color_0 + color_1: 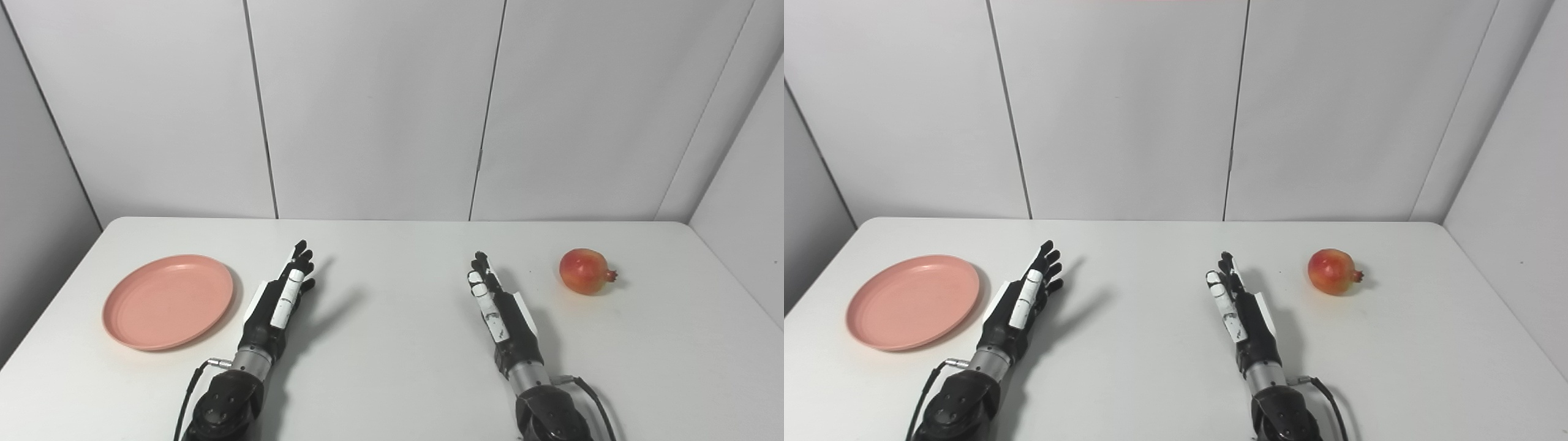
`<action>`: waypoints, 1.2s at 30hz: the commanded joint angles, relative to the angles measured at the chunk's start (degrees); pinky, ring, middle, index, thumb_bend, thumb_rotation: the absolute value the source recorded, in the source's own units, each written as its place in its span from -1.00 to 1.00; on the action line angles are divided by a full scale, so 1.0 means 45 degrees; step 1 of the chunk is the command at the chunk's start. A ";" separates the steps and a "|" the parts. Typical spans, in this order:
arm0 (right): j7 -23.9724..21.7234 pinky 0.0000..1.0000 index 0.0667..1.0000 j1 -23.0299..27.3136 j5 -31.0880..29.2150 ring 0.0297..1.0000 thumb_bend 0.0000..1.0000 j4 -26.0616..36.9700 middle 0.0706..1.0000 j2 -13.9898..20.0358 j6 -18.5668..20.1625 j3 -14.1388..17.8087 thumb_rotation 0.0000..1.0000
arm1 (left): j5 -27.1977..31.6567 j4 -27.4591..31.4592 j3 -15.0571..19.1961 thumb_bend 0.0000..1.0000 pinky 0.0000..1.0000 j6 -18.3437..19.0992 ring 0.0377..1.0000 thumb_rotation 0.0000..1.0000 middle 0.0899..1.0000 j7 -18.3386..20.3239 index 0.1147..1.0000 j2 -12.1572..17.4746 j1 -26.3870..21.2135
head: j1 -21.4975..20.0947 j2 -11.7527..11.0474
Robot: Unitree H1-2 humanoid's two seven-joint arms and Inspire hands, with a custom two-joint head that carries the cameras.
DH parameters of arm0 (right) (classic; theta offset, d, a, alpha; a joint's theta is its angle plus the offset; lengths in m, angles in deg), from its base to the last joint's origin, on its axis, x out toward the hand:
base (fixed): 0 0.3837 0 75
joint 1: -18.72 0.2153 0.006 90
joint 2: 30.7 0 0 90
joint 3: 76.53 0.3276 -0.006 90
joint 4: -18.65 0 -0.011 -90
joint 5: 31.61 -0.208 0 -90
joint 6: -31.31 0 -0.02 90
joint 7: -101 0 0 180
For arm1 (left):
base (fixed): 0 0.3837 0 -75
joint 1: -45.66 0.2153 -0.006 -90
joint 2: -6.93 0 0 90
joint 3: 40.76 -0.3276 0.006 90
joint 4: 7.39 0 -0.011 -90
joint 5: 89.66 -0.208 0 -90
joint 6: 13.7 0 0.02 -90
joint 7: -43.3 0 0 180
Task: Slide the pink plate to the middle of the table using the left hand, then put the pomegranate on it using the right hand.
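Plate lies flat near the left edge of the surface, toward its back half, with nothing on it. Pomegranate sits well apart from it, near the right edge, its crown pointing right.

Left hand rests just beside the plate's right rim, fingers stretched forward and apart, holding nothing; whether it touches the rim cannot be told. Right hand lies right of the centre, fingers likewise extended and empty, with the pomegranate ahead and to its right.

Neither step looks begun, so the slide comes first. To do it well, the left hand probably needs to reach over or round to the plate's far-left rim, or press down on its inner face, since a push from where it lies now would drive the plate toward the left edge instead of inward. A light, even downward pressure should keep the shallow plate from tipping or spinning as it travels right.

The middle of the surface between the two hands is bare, so the path seems free. The left forearm itself lies across that route and would have to move with the plate. The right hand stands near the target spot and may crowd it. The round pomegranate could roll if nudged.
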 commanded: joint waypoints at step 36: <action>-0.0369 1.00 1.00 0.0285 -0.0386 0.98 0.13 0.0224 1.00 0.0131 -0.0420 0.0137 0.82 | 0.0002 -0.0424 -0.0135 0.28 0.91 -0.0602 0.99 1.00 1.00 0.0093 1.00 -0.0126 -0.0066 | 0.1293 -0.0393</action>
